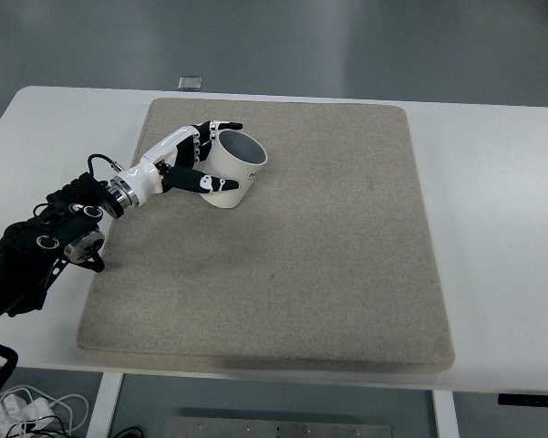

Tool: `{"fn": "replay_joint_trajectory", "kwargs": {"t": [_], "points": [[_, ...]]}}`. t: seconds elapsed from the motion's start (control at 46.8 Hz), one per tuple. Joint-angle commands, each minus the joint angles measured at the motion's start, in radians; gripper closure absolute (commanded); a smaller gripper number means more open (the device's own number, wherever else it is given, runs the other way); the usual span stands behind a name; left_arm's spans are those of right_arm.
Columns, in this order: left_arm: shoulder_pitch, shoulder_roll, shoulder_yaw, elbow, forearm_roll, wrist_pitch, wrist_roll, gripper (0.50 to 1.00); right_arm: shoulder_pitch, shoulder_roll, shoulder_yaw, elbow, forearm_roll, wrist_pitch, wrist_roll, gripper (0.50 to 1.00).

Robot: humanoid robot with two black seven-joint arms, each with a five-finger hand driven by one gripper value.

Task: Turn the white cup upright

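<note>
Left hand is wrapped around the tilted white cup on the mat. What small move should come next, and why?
Probably keep rotating the wrist until the cup stands on its base. The left hand grips its side, and its open mouth tilts up and to the right, not yet level on the mat.

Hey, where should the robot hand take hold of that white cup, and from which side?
Grip the white cup around its side wall, coming from the picture's left, as the left robot hand does now. The cup is tilted with its open mouth facing up and right, so the rounded wall faces left and fingers can wrap it on both sides.
</note>
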Motion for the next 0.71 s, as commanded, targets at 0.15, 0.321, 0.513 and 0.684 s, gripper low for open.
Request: {"fn": "replay_joint_trajectory", "kwargs": {"t": [0.15, 0.321, 0.513, 0.684], "points": [[0.000, 0.000, -0.013, -0.006, -0.015, 0.000, 0.000, 0.542, 0.000, 0.000, 0.000, 0.000, 0.000, 0.000, 0.000, 0.548], [0.000, 0.000, -0.015, -0.008, -0.017, -0.004, 0.000, 0.531, 0.000, 0.000, 0.000, 0.000, 0.000, 0.000, 0.000, 0.548], [0.005, 0.001, -0.017, -0.041, -0.040, -0.010, 0.000, 0.508, 0.000, 0.000, 0.000, 0.000, 0.000, 0.000, 0.000, 0.548], [0.005, 0.012, -0.023, -0.070, -0.054, -0.012, 0.000, 0.508, 0.000, 0.000, 0.000, 0.000, 0.000, 0.000, 0.000, 0.548]]}}
